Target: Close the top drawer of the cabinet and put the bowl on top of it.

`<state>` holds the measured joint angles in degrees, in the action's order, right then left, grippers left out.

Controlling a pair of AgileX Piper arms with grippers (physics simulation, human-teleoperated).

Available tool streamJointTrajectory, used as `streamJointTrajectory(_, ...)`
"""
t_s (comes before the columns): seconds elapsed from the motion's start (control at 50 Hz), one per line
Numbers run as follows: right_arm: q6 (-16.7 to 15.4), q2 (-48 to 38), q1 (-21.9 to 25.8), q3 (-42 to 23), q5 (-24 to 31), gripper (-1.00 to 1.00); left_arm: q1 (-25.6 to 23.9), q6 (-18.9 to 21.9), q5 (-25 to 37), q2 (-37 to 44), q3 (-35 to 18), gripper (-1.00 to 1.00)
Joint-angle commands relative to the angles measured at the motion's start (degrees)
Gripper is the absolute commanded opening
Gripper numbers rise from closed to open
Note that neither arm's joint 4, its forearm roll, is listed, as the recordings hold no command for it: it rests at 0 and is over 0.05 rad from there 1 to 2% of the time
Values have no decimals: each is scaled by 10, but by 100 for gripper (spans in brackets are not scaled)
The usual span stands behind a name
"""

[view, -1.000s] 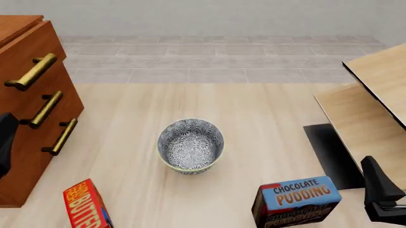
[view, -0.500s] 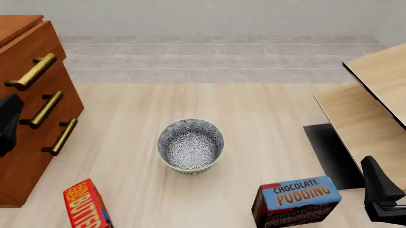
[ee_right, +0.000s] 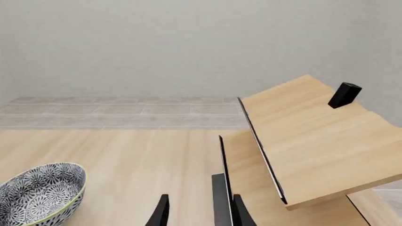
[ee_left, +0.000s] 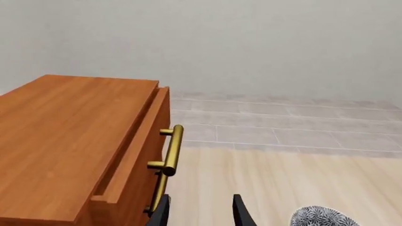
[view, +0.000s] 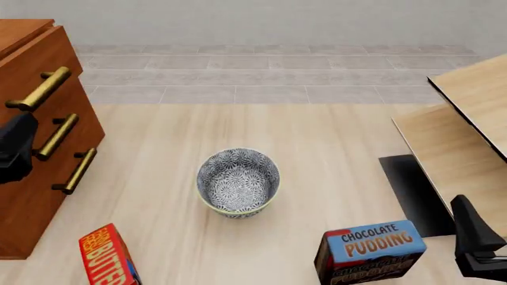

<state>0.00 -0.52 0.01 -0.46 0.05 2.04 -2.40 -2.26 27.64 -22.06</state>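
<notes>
Beside the reddish-brown wooden cabinet [view: 35,142], left gripper [ee_left: 199,215] parted, empty – its push risks glancing off the slightly open top drawer's [ee_left: 135,155] long brass bar handle [ee_left: 171,150].

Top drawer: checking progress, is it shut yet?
Not yet: the top drawer juts out from the cabinet, leaving a gap.

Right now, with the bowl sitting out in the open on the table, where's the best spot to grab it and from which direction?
Probably by the rim. The bowl stands upright with its mouth open, so one finger can go inside the wall and one outside, coming down from above. The near-right rim faces the right gripper, which is open.
</notes>
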Motion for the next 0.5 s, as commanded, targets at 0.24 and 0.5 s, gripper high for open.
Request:
streamJointTrajectory(0.24, 0, 1, 0, 1, 0, 100, 15, 11, -80, 61, 33, 100)
streamJointTrajectory(0.5, 0, 1, 0, 1, 0, 100, 29, 14, -117, 92, 46, 100)
